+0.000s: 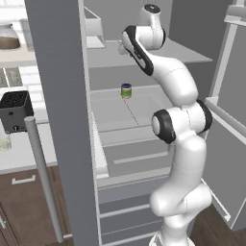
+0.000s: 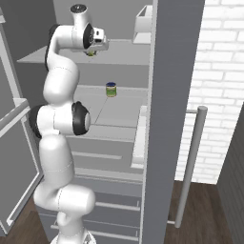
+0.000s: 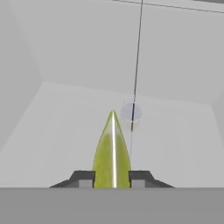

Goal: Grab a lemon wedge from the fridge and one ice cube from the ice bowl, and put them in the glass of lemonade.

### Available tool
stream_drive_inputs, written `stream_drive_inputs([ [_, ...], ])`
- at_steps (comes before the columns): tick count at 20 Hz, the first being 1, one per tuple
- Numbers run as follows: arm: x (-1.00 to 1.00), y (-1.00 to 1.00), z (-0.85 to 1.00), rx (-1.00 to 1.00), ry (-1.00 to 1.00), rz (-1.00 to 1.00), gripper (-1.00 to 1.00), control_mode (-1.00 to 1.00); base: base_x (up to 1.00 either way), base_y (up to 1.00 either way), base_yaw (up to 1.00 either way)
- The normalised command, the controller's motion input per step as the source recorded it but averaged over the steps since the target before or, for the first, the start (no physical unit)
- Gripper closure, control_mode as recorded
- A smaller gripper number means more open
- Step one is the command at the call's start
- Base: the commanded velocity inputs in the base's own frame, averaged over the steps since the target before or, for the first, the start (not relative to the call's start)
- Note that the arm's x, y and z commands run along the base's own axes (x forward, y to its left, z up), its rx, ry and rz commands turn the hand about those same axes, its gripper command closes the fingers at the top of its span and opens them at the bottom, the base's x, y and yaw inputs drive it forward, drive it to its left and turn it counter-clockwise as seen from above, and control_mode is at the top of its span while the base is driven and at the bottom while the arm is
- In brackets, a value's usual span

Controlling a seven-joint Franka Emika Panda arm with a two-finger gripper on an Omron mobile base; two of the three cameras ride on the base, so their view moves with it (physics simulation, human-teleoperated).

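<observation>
I have the claw (image 3: 112,181) pinched on the wedge (image 3: 112,153) at six o'clock on the fridge (image 1: 62,96) shelf; next I'd lift it clear.

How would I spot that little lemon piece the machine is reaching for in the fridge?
Look into the open grey fridge, at its upper shelf, where the white arm's gripper reaches in. The lemon wedge sits between the two dark fingertips: a tiny yellow-green sliver tapering to a point. The small green jar with a blue lid, one shelf lower, is round and stands alone.
</observation>
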Motion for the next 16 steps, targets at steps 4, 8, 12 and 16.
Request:
stream_drive_inputs([
  [4,-0.98,-0.02,0.0,0.03,-0.18,0.0,1.0,-1.0,0.0,0.0,0.0],
  [8,-1.0,0.0,0.0,0.03,-0.25,0.0,1.0,-1.0,0.0,0.0,0.0],
  [12,-1.0,-0.02,0.0,0.04,-0.2,0.0,1.0,-1.0,0.0,0.0,0.0],
  [16,-1.0,-0.02,-0.12,0.02,-0.08,0.0,1.0,-1.0,0.0,0.0,0.0],
])
